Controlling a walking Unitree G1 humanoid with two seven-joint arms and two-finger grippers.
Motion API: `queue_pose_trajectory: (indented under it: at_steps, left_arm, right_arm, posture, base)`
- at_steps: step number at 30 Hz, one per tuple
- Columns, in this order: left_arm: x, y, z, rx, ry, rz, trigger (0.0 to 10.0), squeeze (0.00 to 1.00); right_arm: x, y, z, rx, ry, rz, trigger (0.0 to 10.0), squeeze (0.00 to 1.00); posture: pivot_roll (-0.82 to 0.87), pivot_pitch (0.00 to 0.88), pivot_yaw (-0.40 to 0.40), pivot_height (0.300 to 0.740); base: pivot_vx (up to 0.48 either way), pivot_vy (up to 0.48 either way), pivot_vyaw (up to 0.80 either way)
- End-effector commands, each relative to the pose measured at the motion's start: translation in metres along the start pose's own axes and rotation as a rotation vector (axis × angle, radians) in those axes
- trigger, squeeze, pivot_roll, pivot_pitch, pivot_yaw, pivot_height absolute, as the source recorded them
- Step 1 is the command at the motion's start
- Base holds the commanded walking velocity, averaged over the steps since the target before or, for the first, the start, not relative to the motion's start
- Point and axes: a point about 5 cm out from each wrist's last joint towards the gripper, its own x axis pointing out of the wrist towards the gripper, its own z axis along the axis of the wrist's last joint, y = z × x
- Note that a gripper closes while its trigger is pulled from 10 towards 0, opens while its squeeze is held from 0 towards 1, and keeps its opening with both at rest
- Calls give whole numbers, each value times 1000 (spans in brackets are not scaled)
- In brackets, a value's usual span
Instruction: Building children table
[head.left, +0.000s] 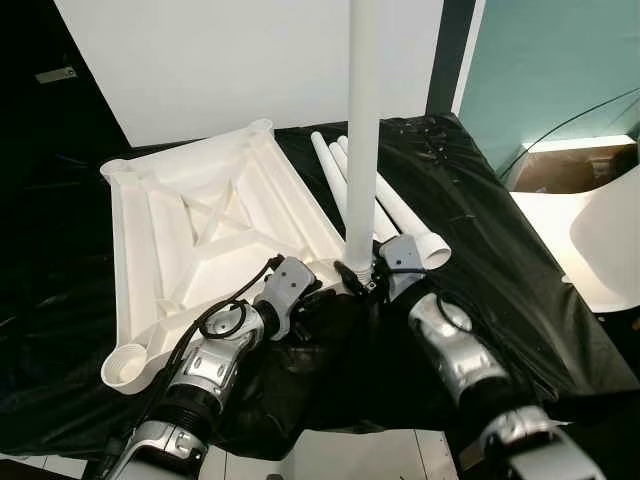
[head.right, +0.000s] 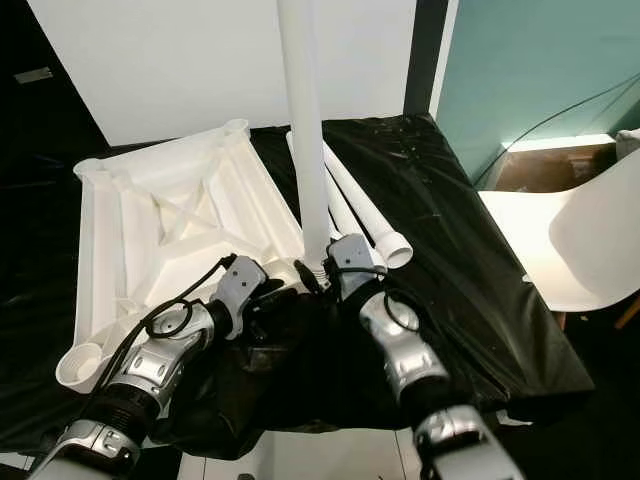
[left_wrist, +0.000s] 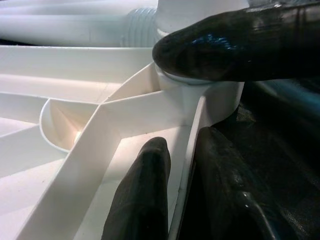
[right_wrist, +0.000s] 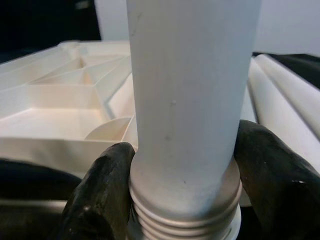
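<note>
The white table top lies upside down on a black-covered surface, ribs facing up. One white leg stands upright at its near right corner socket. My right gripper is shut on this leg just above its threaded end, one black finger on each side. My left gripper sits close beside it, shut on the table top's rim wall. One of its fingers is inside the rim and the other is outside.
Several loose white legs lie side by side right of the table top. A round corner socket juts out at the near left. A white chair stands at the right, with a cardboard box behind it.
</note>
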Motion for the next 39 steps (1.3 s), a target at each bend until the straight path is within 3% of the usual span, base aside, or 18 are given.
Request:
queue_pose_trajectory:
  at_steps: [1, 3, 8, 10, 11, 12, 13, 19, 20, 27, 30, 34, 35, 37, 38, 39]
  left_arm:
    - [-4, -13, -25, -45, 99, -61, 10000, 0]
    - [-3, -12, -24, -44, 99, -62, 10000, 0]
    - [-2, -12, -23, -40, 98, -67, 10000, 0]
    - [-1, -11, -22, -39, 97, -69, 10000, 0]
    - [-1, -11, -22, -39, 97, -69, 10000, 0]
    - [0, -11, -22, -38, 97, -69, 10000, 0]
    - [0, -11, -22, -37, 97, -68, 10000, 0]
    - [0, -10, -22, -35, 96, -66, 10000, 0]
    - [0, -10, -22, -34, 96, -67, 10000, 0]
    - [1, -14, -23, -39, 95, -73, 10000, 0]
    - [0, -15, -25, -41, 97, -72, 10000, 0]
    - [-1, -14, -25, -42, 97, -67, 10000, 0]
    - [-1, -14, -25, -42, 96, -66, 10000, 0]
    - [-1, -14, -25, -42, 96, -65, 10000, 0]
    - [-1, -14, -25, -42, 96, -64, 10000, 0]
    - [-1, -14, -24, -42, 96, -64, 10000, 0]
  right_arm:
    - [-11, -14, -13, 13, 66, -113, 0, 0]
    - [-11, 5, -15, 59, 64, -56, 0, 0]
    - [-2, 7, -11, 76, 46, -22, 0, 0]
    - [1, 9, -7, 71, 31, 20, 5529, 0]
    - [1, 9, -7, 71, 31, 20, 5529, 0]
    - [2, 10, -6, 75, 22, 45, 10000, 835]
    - [2, 10, -4, 65, 12, 84, 10000, 1000]
    - [3, 11, 0, 9, 14, 183, 10000, 1000]
    - [5, 4, 5, -50, -9, 258, 10000, 0]
    - [14, -13, 16, -110, -38, 311, 10000, 0]
    - [18, -15, 21, -171, -60, 347, 10000, 0]
    - [21, -16, 21, -168, -49, 361, 10000, 0]
    - [22, -16, 21, -158, -41, 374, 3137, 0]
    - [22, -15, 20, -150, -37, 384, 3137, 0]
    - [22, -14, 17, -127, -16, 392, 0, 0]
    - [22, -14, 16, -110, -1, 396, 0, 0]
  posture:
    - [-50, 0, 51, 740]
    - [-53, 0, 55, 740]
    - [-59, 0, 59, 740]
    - [-60, 0, 59, 740]
    - [-60, 0, 59, 740]
    - [-61, 0, 60, 740]
    - [-60, 0, 59, 740]
    - [-61, 0, 58, 740]
    - [-60, 0, 57, 740]
    - [-52, 0, 50, 740]
    - [-46, 0, 46, 740]
    - [-45, 0, 46, 740]
    - [-42, 0, 46, 740]
    - [-42, 0, 46, 740]
    - [-42, 0, 48, 740]
    - [-42, 0, 48, 740]
  base:
    - [0, 0, 0]
    - [0, 0, 0]
    - [0, 0, 0]
    - [0, 0, 0]
    - [0, 0, 0]
    - [0, 0, 0]
    - [0, 0, 0]
    - [0, 0, 0]
    - [0, 0, 0]
    - [0, 0, 0]
    - [0, 0, 0]
    - [0, 0, 0]
    - [0, 0, 0]
    - [0, 0, 0]
    - [0, 0, 0]
    - [0, 0, 0]
